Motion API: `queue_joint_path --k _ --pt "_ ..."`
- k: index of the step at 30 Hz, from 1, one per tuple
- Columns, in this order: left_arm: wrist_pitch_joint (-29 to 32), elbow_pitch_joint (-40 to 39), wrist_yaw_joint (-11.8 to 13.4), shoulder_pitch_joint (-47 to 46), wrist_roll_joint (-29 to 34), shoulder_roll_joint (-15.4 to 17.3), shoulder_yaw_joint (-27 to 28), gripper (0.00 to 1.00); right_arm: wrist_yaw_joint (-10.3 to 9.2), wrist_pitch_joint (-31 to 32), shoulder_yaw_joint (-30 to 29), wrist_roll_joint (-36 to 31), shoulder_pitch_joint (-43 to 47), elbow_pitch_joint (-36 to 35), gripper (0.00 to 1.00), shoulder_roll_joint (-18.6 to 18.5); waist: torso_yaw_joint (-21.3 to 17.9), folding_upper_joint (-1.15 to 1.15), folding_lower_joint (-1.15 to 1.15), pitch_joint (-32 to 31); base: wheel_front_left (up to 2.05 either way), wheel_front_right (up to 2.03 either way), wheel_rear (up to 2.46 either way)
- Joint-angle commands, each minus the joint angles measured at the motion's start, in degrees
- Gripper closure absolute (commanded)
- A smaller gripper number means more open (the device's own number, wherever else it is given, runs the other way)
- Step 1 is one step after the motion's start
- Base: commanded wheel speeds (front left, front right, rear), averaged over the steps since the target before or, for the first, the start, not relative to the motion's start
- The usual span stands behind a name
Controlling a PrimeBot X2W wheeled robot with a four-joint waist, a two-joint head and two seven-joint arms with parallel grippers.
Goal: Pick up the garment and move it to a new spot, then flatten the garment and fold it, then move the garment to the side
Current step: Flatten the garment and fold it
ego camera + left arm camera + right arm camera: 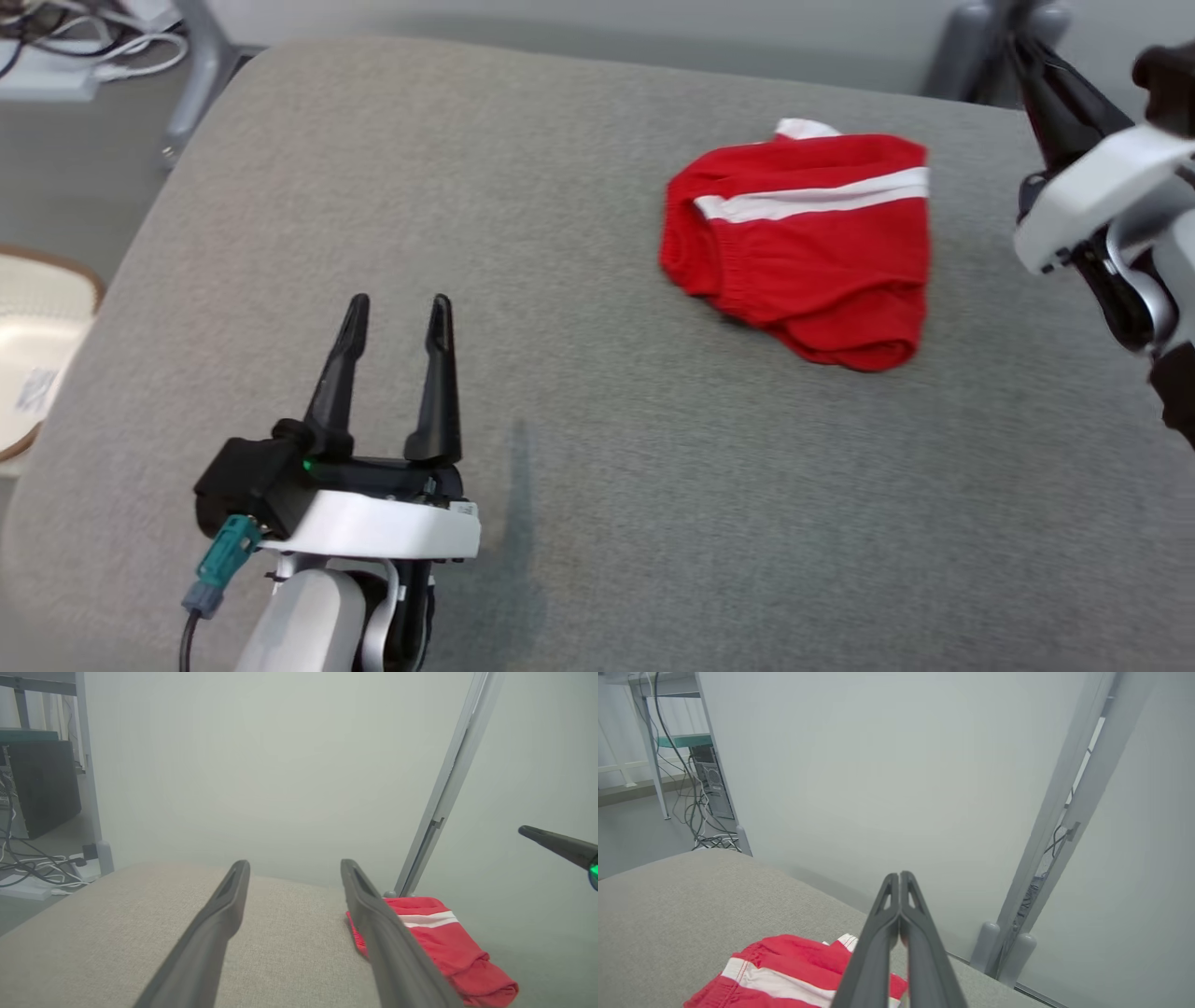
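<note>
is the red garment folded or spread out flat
Folded. The red garment lies as a compact, layered bundle on the grey cushion, its lower edges doubled over and its white stripe across the top.

Left gripper (400, 303) spread wide; right gripper (899, 876) closed, empty.
</note>
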Motion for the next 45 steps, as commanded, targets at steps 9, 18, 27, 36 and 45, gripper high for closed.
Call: queue_joint_path --k 9,18,27,36,45 --pt "0.0 0.8 -1.7 1.0 2.1 0.2 4.8 0.00 0.00 -0.2 -31.9 -22.7 27.1 -19.2 1.00 2.1 -9.2 0.00 0.00 -4.5 0.00 0.00 0.00" --pt "0.0 2.3 -3.4 3.1 3.5 0.2 5.9 0.00 0.00 -0.2 -47.2 -32.0 43.3 -31.4 1.00 10.3 -11.7 0.00 0.00 -6.4 0.00 0.00 0.00" --pt "0.0 2.5 -3.1 5.9 3.5 0.3 5.5 0.00 0.00 -0.2 -50.1 -35.0 51.3 -35.8 1.00 14.6 -12.5 0.00 0.00 -8.3 0.00 0.00 0.00" --pt "0.0 4.0 -3.1 7.6 3.8 0.2 3.7 0.00 0.00 -0.2 -51.5 -35.7 53.8 -35.8 0.00 16.5 -12.3 0.00 0.00 -8.5 0.00 0.00 0.00" --pt "0.0 4.2 -3.2 7.8 3.9 0.2 3.4 0.00 0.00 -0.2 -52.4 -35.5 54.0 -35.8 0.00 16.8 -11.9 0.00 0.00 -8.3 0.00 0.00 0.00"
